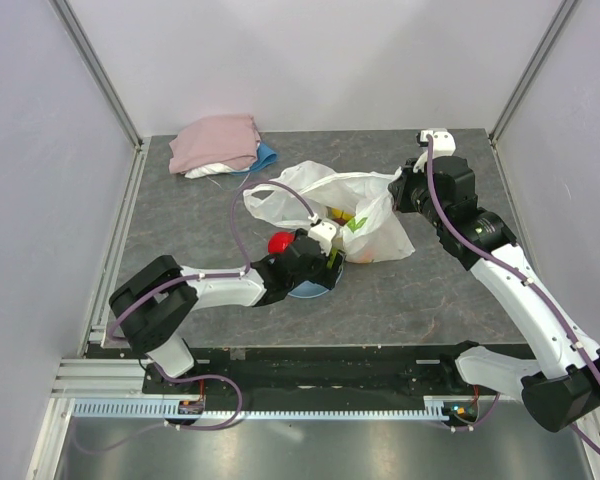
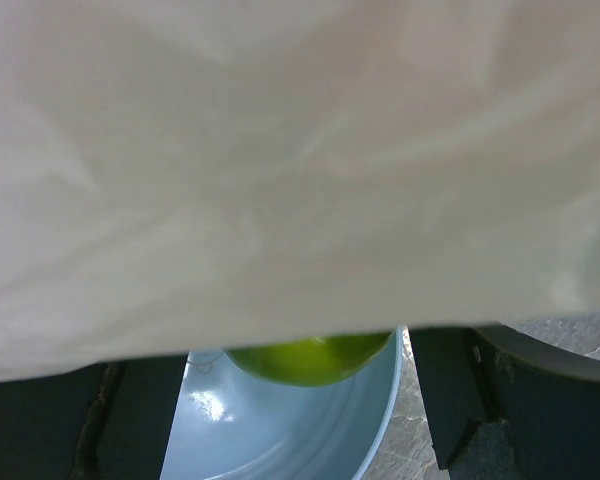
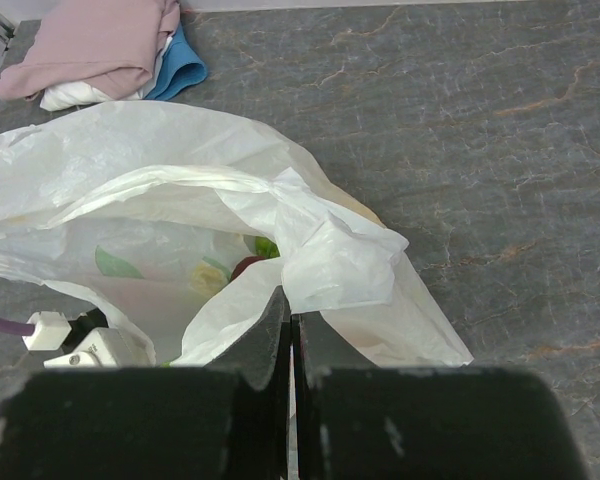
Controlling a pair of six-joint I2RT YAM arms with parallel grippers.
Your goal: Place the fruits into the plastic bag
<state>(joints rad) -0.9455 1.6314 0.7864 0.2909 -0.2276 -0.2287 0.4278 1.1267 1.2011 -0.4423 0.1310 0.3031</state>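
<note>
Right end effector (image 3: 290, 340): we see fingers pressed together, pinching plastic bag (image 3: 180, 190) edge at mid-frame. Left end effector (image 2: 298, 400): fingers spread, flanking green fruit (image 2: 305, 360) over blue plate (image 2: 280, 440), bag film draped above. Red apple (image 1: 280, 243) just left of bag, at frame centre. Grey surface (image 1: 460, 290) beneath. Pink cloth (image 1: 215, 140) upper left.

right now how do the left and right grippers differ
The left gripper is open, its jaws wide apart; the right gripper is shut, pinching an edge of the plastic bag.
The left gripper sits low over the light-blue plate with a green fruit just ahead, while the right gripper is over bare table at the bag's other side.
Both are at the bag, whose film drapes over the left wrist view.
</note>
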